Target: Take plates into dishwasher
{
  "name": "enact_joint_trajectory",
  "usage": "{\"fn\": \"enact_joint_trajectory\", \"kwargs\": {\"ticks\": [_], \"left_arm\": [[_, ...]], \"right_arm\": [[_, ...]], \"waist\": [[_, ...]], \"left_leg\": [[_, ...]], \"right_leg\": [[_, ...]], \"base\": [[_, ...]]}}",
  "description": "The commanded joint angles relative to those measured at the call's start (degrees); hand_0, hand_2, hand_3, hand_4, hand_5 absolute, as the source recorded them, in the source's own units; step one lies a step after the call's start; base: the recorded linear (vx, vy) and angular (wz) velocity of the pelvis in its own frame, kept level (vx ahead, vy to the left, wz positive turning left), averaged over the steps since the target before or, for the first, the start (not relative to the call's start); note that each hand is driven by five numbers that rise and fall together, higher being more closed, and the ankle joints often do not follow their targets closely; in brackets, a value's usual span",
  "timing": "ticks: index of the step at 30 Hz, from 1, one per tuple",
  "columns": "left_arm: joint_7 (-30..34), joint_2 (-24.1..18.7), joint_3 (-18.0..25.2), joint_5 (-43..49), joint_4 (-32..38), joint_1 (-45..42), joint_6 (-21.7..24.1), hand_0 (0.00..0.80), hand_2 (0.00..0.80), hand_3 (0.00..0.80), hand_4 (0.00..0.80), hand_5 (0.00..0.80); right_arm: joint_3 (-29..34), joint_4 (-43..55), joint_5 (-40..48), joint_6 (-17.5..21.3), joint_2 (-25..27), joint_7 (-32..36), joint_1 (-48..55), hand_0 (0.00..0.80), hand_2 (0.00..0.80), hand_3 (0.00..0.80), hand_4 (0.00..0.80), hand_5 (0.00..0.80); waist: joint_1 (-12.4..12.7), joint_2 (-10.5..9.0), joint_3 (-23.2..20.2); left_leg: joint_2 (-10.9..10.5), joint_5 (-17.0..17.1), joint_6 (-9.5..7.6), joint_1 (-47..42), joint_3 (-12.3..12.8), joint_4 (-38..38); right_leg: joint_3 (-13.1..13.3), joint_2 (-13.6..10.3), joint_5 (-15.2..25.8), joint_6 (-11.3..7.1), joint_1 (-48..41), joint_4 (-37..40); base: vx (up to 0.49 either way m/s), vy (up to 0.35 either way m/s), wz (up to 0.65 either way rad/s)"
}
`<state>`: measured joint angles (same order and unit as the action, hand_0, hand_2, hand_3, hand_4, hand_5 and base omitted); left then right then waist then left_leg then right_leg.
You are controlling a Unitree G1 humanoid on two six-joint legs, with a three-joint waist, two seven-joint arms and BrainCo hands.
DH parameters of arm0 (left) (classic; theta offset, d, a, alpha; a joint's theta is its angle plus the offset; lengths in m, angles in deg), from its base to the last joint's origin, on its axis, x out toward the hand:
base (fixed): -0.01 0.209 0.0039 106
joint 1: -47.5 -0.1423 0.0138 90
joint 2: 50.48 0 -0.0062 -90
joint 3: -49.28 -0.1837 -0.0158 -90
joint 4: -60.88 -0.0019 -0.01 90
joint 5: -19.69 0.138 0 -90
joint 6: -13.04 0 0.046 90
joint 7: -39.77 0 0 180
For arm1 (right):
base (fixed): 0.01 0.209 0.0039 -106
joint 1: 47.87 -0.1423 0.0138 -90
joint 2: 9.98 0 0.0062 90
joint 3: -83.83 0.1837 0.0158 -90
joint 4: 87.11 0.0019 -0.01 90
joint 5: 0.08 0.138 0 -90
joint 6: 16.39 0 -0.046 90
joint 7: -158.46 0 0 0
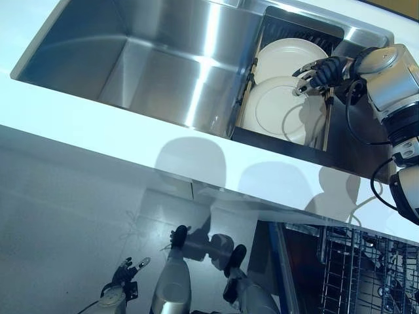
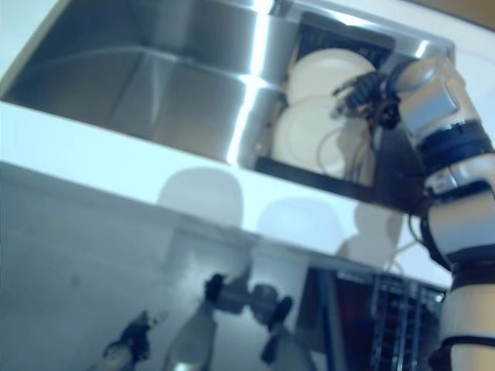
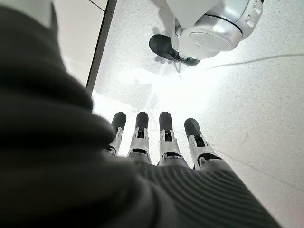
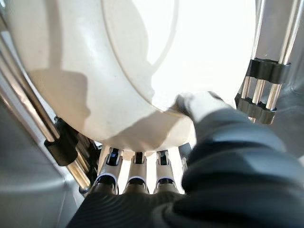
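Below sink edge: left hand low near floor, fingers straight, idle, holding nothing.
Right of sink basin: dish rack with two plates on edge.
Front plate: right hand at its upper rim, thumb on face, fingers behind, pinching rim.
Nearer arm: right.
Dishwasher rack: below rack, cut off.
Hidden: fingertips behind plate.

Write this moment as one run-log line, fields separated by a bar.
right hand: pinching front plate rim in sink rack | left hand: idle, fingers straight, low | second plate: behind | dishwasher rack: open
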<state>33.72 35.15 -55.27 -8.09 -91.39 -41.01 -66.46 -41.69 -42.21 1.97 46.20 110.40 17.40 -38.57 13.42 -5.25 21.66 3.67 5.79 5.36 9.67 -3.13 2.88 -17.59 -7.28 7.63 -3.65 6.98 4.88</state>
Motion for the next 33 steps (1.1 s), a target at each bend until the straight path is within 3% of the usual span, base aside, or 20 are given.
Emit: {"fn": "enact_joint_trajectory", "kwargs": {"ticks": [1,12,18,23,27,31,32,33], "left_arm": [[0.02,-0.57,0.15,0.87,-1.17,-0.2,0.99,0.0,0.0,0.0,0.0,0.0],[0.07,-1.07,-0.36,1.11,-2.27,-0.34,1.44,0.0,0.0,0.0,0.0,0.0],[0.03,-1.34,0.01,1.38,-2.3,-0.64,1.4,0.0,0.0,0.0,0.0,0.0],[0.31,-1.52,1.01,2.03,-2.63,-1.16,1.74,0.0,0.0,0.0,0.0,0.0],[0.45,-1.7,1.83,2.19,-2.47,-1.66,1.62,0.0,0.0,0.0,0.0,0.0],[0.89,-2.1,2.47,2.66,-2.86,-1.89,1.92,0.0,0.0,0.0,0.0,0.0],[0.93,-2.1,2.6,2.78,-3.07,-1.92,2.04,0.0,0.0,0.0,0.0,0.0],[0.94,-2.06,2.75,2.97,-3.27,-1.96,2.24,0.0,0.0,0.0,0.0,0.0]], "right_arm": [[-5.4,1.87,10.39,-1.07,-4.44,6.16,10.09,0.8,0.8,0.8,0.8,0.8],[-1.94,-3.58,20.48,1.39,-4.09,0.5,5.99,0.8,0.8,0.8,0.8,0.8],[-1.07,-2.45,25.21,-0.97,-4.36,4.0,6.7,0.8,0.8,0.8,0.8,0.8],[-1.32,0.16,22.72,-4.64,-4.73,13.39,9.77,0.8,0.8,0.8,0.8,0.8],[-2.25,5.55,24.91,-5.54,-4.8,15.67,13.71,0.8,0.8,0.8,0.8,0.8],[-1.55,10.18,29.57,-6.89,-5.91,13.59,16.2,0.8,0.8,0.8,0.8,0.8],[-1.53,10.9,29.78,-7.27,-6.22,12.89,16.58,0.295,0.295,0.295,0.295,0.295],[-1.53,11.5,30.09,-8.04,-6.46,12.4,16.94,0.0,0.0,0.0,0.0,0.0]], "waist": [[0.17,-1.43,1.59],[0.26,-2.33,-0.4],[0.2,-2.93,-1.26],[-0.02,-3.61,-2.09],[-0.29,-3.94,-2.52],[-0.38,-4.29,-2.95],[-0.4,-4.41,-3.09],[-0.41,-4.54,-3.24]], "left_leg": [[-1.51,1.25,-1.4,2.14,1.49,2.12],[-1.24,0.48,-1.56,0.85,1.58,2.12],[-1.02,0.22,-1.61,0.01,1.75,2.12],[-0.9,-0.05,-1.59,-0.67,1.91,2.12],[-0.94,0.0,-1.56,-0.95,1.92,2.12],[-0.9,-0.05,-1.54,-1.11,1.9,2.12],[-0.88,-0.08,-1.53,-1.13,1.9,2.12],[-0.86,-0.09,-1.52,-1.16,1.92,2.12]], "right_leg": [[0.55,-4.6,2.38,-4.8,0.98,0.12],[0.42,-4.39,2.06,-4.83,-0.29,0.12],[0.27,-4.34,1.95,-4.8,-1.11,0.12],[0.37,-4.25,1.72,-4.69,-1.74,0.12],[0.36,-4.19,1.69,-4.73,-2.01,0.12],[0.27,-4.11,1.55,-4.76,-2.29,0.12],[0.28,-4.08,1.52,-4.78,-2.32,0.12],[0.26,-4.06,1.5,-4.79,-2.36,0.12]], "base": [[0.0,0.0,0.0],[0.0,0.0,0.0],[0.0,0.0,0.0],[0.0,0.0,0.0],[0.001,0.001,-0.03],[0.002,-0.008,-0.09],[0.0,0.0,0.0],[0.0,0.0,0.0]]}}
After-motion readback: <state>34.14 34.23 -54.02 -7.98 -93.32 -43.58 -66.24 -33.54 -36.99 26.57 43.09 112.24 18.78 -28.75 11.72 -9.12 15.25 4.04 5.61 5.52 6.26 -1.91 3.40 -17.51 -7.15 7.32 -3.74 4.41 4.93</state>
